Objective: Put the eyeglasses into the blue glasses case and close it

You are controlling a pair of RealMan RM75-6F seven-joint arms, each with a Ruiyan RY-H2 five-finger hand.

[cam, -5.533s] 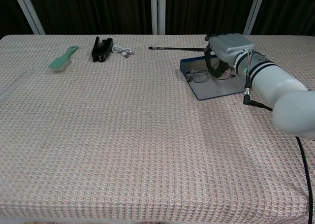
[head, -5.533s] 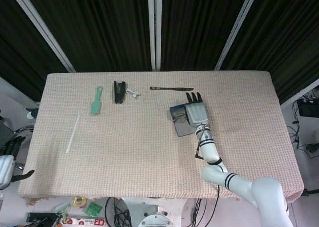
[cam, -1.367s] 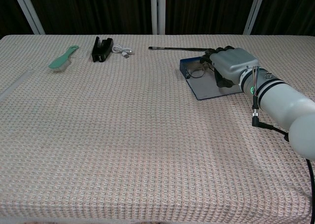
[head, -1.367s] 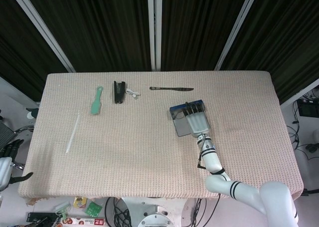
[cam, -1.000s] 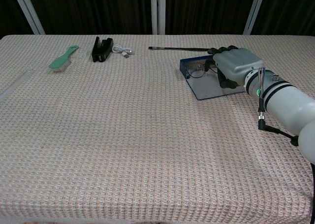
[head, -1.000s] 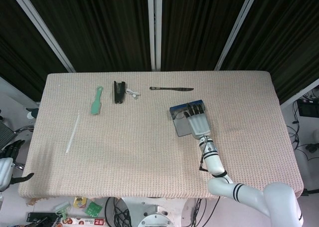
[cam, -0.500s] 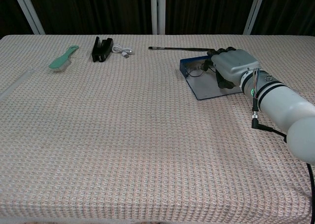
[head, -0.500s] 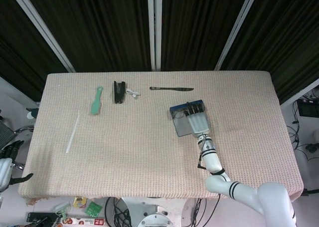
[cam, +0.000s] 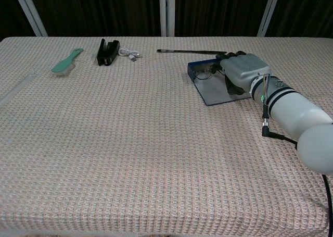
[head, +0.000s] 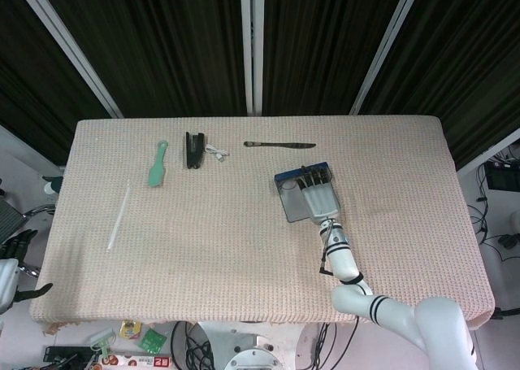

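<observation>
- The step in hand looks like seating the thin wire-framed eyeglasses (cam: 204,73) inside the open blue glasses case (cam: 208,89); the closing is not yet done
- The robot's right hand (cam: 240,70) lies palm-down over the case's far half, its dark fingers (head: 311,175) reaching to the far rim; whether it grips the frame or only presses on it cannot be told
- The eyeglasses lie in the case, partly under that hand, one lens showing at its left side
- Next, by my judgement: free the hand, then fold the lid shut
- The left hand (head: 16,244) hangs off the table's left edge; its state cannot be told
</observation>
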